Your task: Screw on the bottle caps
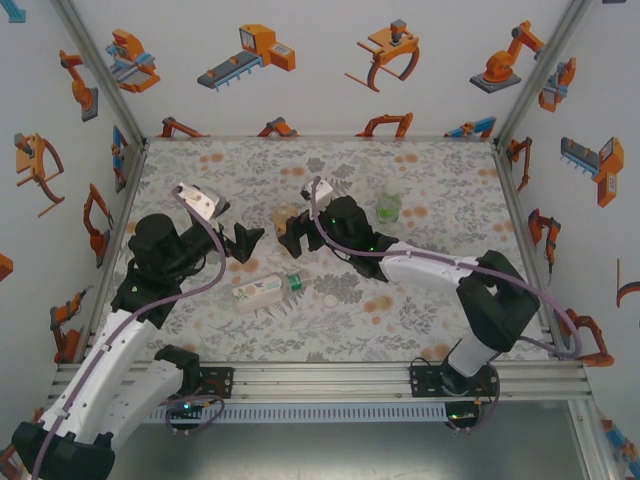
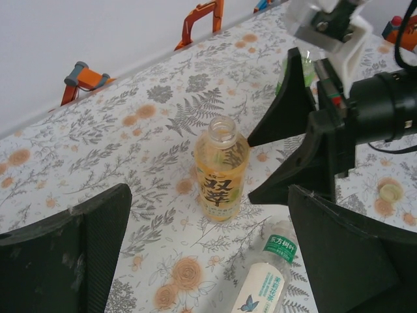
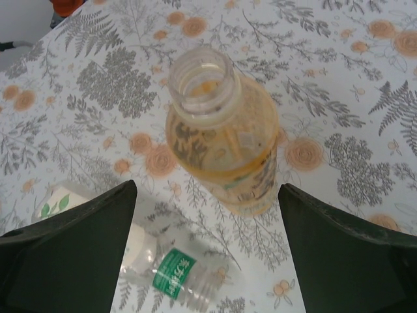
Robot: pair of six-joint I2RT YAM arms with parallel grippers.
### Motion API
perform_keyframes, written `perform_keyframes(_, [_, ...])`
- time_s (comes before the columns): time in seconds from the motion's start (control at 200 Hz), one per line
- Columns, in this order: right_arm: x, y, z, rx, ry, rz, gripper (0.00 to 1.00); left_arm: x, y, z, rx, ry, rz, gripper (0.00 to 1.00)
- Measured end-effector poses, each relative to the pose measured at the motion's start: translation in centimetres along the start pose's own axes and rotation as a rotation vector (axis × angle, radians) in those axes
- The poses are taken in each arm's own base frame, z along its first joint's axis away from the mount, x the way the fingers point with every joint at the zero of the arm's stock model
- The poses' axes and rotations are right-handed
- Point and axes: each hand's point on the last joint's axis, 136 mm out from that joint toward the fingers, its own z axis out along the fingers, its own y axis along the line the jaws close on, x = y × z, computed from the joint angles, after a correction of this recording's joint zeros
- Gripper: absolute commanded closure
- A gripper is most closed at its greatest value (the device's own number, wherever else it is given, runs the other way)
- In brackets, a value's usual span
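Observation:
An amber tea bottle [image 1: 286, 216] stands upright with its mouth open and no cap on it. My right gripper [image 1: 296, 236] is open, its fingertips just short of the bottle [image 3: 221, 137], pointing at it from the right. My left gripper [image 1: 245, 241] is open just left of it and faces the bottle [image 2: 221, 169], holding nothing. A pale-labelled bottle [image 1: 262, 290] lies on its side in front of them, its neck pointing right. A small white cap [image 1: 328, 298] lies on the table right of that neck, and in the left wrist view this cap [image 2: 391, 191] sits on an orange flower.
A small green bottle [image 1: 388, 207] stands at the back right of the floral table [image 1: 430, 320]. Printed walls enclose the table on the left, back and right. The right arm [image 1: 430, 268] stretches across the middle right.

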Motion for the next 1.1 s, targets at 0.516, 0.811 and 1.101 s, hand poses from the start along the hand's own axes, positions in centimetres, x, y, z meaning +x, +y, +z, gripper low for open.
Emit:
perform_keyframes(0.516, [1.3,-2.2,4.7,0.103,-0.011,-0.002,0.25,-0.2,-0.1,-0.1,0.01,-0.009,0.002,0.02])
perform_keyframes(0.811, [0.8,-2.3,5.3,0.104,-0.032,-0.003,0.36,0.4,0.0,0.3,0.024,0.009,-0.008,0.03])
perform_keyframes(1.101, [0.0,-2.4,4.2,0.125,-0.026,-0.01,0.44,0.9,-0.4,0.8,0.066,0.024,-0.019,0.03])
